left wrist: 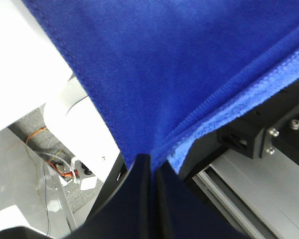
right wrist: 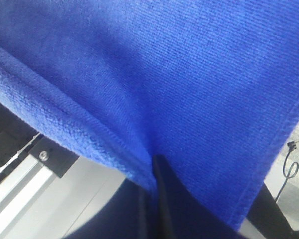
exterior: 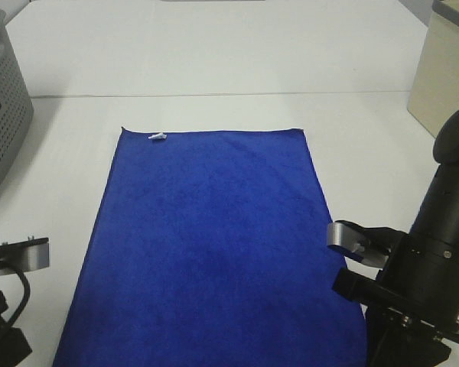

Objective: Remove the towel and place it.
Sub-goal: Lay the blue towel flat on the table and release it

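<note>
The towel [exterior: 206, 245] is a deep blue plush cloth spread flat on the white table [exterior: 214, 69], its small white tag [exterior: 158, 137] at the far left corner. Its near edge runs out of the exterior view. In the left wrist view my left gripper [left wrist: 152, 167] is shut on the towel [left wrist: 189, 64] at its stitched hem, and the cloth rises taut from the dark fingers. My right gripper [right wrist: 154, 172] is likewise shut on the towel [right wrist: 179, 74] near its hem. In the exterior view only the arms show, left [exterior: 8, 306] and right [exterior: 428, 260], at the towel's near corners.
A grey perforated basket [exterior: 0, 115] stands at the far left. A beige box [exterior: 444, 76] stands at the back right. Under the table's front edge run aluminium frame rails [left wrist: 249, 194] and loose cables [left wrist: 55, 164].
</note>
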Motion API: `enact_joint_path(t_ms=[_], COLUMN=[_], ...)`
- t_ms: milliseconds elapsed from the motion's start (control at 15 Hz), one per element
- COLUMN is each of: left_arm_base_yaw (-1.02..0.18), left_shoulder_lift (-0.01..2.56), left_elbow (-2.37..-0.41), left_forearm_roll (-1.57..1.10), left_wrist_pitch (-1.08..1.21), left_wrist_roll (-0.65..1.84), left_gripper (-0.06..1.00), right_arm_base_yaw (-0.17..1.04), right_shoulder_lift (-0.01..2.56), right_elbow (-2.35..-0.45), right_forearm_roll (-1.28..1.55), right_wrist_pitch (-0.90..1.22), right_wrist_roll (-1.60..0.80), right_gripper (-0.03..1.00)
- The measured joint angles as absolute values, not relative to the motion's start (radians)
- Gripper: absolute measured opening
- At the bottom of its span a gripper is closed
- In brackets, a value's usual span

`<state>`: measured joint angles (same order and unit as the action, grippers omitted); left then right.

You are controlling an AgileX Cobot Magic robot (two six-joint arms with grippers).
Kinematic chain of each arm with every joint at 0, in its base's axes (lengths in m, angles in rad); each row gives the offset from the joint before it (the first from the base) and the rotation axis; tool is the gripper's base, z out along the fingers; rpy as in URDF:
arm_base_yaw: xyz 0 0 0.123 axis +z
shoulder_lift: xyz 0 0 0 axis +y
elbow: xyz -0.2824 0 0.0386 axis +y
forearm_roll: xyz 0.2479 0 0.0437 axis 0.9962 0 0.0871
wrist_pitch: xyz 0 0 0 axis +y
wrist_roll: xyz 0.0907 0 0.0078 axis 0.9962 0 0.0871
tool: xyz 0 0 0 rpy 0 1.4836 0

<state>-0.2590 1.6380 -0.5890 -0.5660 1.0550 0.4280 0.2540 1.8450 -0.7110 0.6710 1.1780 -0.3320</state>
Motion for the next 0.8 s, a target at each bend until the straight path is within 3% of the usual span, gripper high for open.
enact_joint_path(t_ms=[533, 800], left_arm_base_yaw=[-0.259, -0.259], left_shoulder_lift=[1.918, 1.931], left_elbow=[-0.737, -0.753], left_forearm_roll=[-0.558, -0.558], left_wrist_pitch=[1.035, 1.043], left_wrist_roll=[0.469, 0.472], left_gripper=[0.0, 0.0], right_arm_base_yaw=[0.249, 0.248], right_shoulder_lift=[1.904, 1.96], right_elbow=[-0.711, -0.712], right_forearm_roll=[0.654, 0.652], right_wrist_pitch=[1.106, 1.103], right_wrist_roll=[-0.332, -0.332], right_gripper=[0.02, 0.02])
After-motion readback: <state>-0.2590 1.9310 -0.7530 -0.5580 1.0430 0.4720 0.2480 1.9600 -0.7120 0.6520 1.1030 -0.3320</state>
